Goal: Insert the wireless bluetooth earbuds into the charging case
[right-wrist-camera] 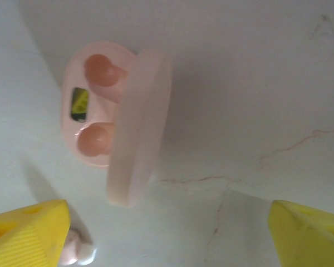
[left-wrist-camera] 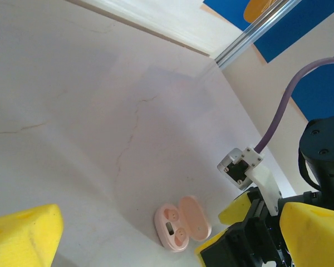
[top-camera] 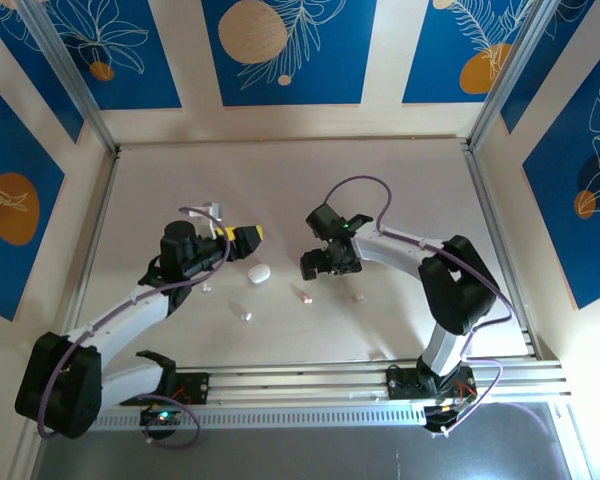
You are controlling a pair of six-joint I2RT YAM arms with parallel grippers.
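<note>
Earbuds (top-camera: 302, 295) are seen loose on the bench (top-camera: 410, 200) in front of the two arms; a whitish bud (top-camera: 245, 315) lies toward the left arm, and a pinkish one (top-camera: 358, 297) toward the right arm; none is held. A pink charging case (right-wrist-camera: 92, 111) is set open on the bench under the right wrist; its lid (right-wrist-camera: 139, 128) is swung up and leans over part of the base. Two rounded hollows are shown in that base; whether anything sits in them cannot be told for certain, though they are judged empty. A closed white case (top-camera: 258, 272) lies just beside the left arm's end.

The left fingers (left-wrist-camera: 22, 236) are spread wide with nothing between them; the pink case is seen ahead of them. The right fingers (right-wrist-camera: 28, 233) are likewise held apart and grip nothing; in the right wrist view a small bud (right-wrist-camera: 75, 253) lies just beside one of them, near the open case.

The step in hand is judged to be the pick-up of a bud for the pink case, with no insertion yet made. For the next move, the right fingers would need to be shifted over that nearby bud, lowered to the bench and closed gently on so small a thing; it would then have to be turned to suit a hollow and brought in from the side left free by the lid.
</note>
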